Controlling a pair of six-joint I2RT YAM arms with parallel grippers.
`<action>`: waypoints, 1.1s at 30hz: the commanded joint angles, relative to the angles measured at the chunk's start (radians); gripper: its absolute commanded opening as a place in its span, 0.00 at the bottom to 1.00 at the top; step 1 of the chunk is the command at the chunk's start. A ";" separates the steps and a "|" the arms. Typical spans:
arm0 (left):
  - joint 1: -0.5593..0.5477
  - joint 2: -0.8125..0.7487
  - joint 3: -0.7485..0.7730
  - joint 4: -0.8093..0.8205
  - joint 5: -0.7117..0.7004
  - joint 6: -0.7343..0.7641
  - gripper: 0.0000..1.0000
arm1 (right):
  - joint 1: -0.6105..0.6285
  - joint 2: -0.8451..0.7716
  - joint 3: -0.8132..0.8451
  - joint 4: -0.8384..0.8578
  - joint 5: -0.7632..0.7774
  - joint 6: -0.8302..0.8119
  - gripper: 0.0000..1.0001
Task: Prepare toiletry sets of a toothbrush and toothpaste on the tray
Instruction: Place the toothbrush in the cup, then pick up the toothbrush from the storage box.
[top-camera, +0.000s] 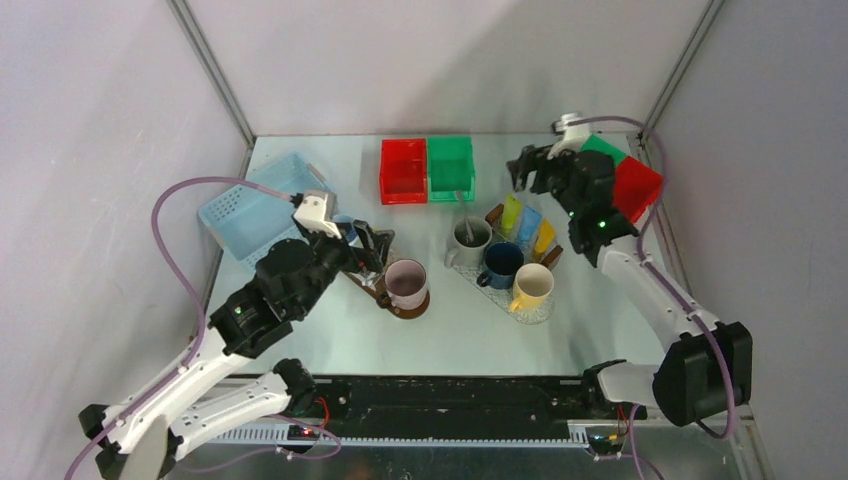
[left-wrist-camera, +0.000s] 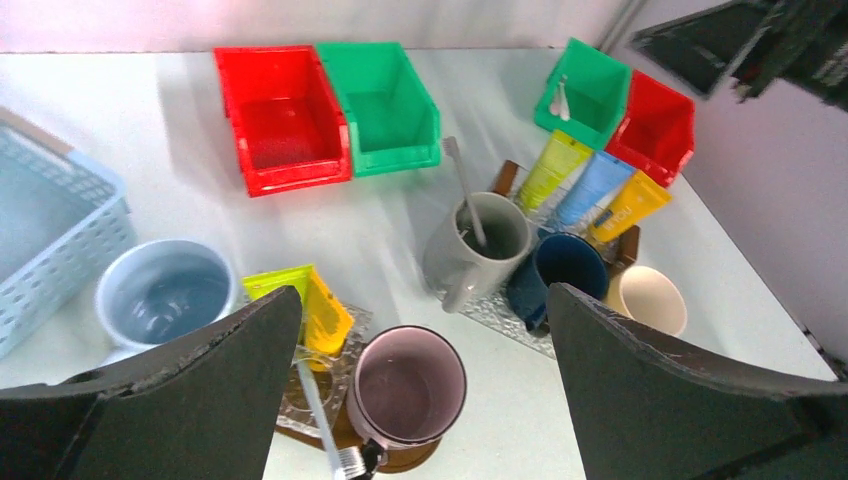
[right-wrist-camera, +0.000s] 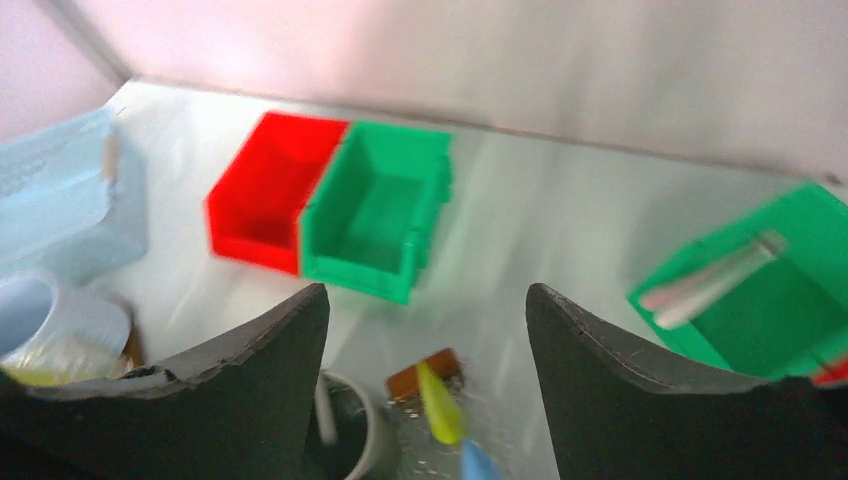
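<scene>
My left gripper is open and hovers over the left tray. On that tray lie a yellow tube, a lime green tube and a pale toothbrush, beside a pink mug. The right tray holds a lime green tube, a light blue tube and an orange-yellow tube. A toothbrush stands in the grey mug. My right gripper is open with nothing in it, above that tray's far end.
A dark blue mug and a cream mug share the right tray. A light blue mug stands at the left. A red bin and a green bin sit at the back, and a blue basket at back left. Another green bin holds toothbrushes.
</scene>
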 joint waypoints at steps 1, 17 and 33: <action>0.063 -0.035 0.062 -0.062 -0.040 0.005 1.00 | -0.126 -0.004 0.101 -0.207 0.121 0.146 0.74; 0.318 -0.180 -0.017 -0.114 -0.094 0.078 1.00 | -0.385 0.358 0.344 -0.340 0.139 0.406 0.69; 0.473 -0.242 -0.289 0.136 -0.246 0.309 1.00 | -0.428 0.837 0.737 -0.393 0.077 0.477 0.65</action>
